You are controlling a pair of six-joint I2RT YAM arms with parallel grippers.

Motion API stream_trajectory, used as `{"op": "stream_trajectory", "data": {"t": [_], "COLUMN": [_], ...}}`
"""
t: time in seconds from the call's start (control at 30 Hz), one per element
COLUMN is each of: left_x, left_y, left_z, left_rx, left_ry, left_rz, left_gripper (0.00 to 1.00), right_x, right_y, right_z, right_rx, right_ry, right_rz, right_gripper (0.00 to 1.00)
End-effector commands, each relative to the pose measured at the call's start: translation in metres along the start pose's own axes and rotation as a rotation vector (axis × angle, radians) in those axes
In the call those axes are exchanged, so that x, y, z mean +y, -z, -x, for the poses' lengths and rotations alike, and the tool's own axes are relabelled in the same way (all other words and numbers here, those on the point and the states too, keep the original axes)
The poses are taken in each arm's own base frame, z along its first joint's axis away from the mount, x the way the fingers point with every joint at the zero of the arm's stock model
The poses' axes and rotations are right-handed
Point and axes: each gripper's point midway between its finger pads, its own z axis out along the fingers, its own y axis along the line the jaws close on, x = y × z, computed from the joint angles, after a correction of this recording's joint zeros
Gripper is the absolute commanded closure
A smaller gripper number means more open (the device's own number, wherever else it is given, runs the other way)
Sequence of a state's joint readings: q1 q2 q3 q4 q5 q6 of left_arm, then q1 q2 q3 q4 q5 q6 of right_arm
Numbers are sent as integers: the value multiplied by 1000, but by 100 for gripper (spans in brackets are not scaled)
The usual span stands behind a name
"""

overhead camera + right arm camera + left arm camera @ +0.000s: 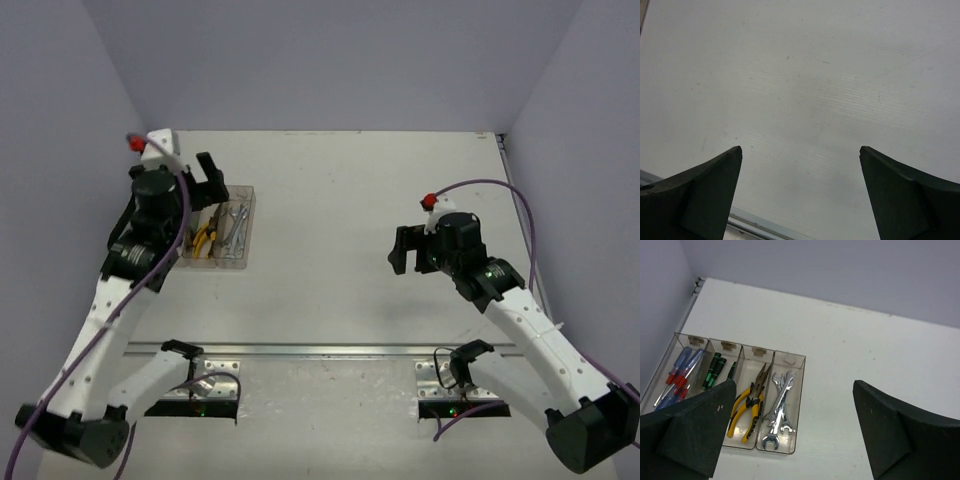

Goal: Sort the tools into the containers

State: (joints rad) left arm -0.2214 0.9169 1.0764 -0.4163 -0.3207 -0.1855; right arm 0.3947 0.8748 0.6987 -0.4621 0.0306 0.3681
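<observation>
The four joined clear bins (793,405) sit at the table's left, also in the top view (246,232). From left to right they hold blue and red screwdrivers (681,372), green/black screwdrivers (713,371), yellow-handled pliers (749,405) and silver wrenches (778,405). My left gripper (794,385) is open and empty, held above the bins; in the top view it (209,178) hovers over their far end. My right gripper (800,150) is open and empty above bare table; in the top view it (407,250) is at the centre right.
A metal rail (330,351) runs along the table's near edge, also at the bottom of the right wrist view (755,222). Grey walls enclose the table on the left, back and right. Purple cables hang along both arms.
</observation>
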Motion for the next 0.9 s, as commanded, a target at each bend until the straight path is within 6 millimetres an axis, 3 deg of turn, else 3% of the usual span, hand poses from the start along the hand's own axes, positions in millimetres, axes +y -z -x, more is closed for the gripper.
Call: {"op": "stream_trajectory", "data": {"t": [0.0,0.2,0.33,0.47,0.87], "left_x": [15,19,22,26,29], "left_y": [32,52,55,60,60], "left_z": [-24,-53,-77,-70,-70], "left_rx": [-30,-26,-42,-79,-85], "left_ry": [39,73,94,114,112], "left_rz": [-17,-66,-90,-77,-63], "left_gripper": [0,0,0,0,0], "right_x": [-10,-26,-59,-72,-63], "right_y": [23,39,49,53,48], "right_z": [30,32,22,12,17], "right_rx": [-75,-81,-71,-74,-141], "right_ry": [-28,-19,-8,0,10], "right_rz": [-79,-175,-351,-415,-345], "right_gripper": [1,1,1,1,1]}}
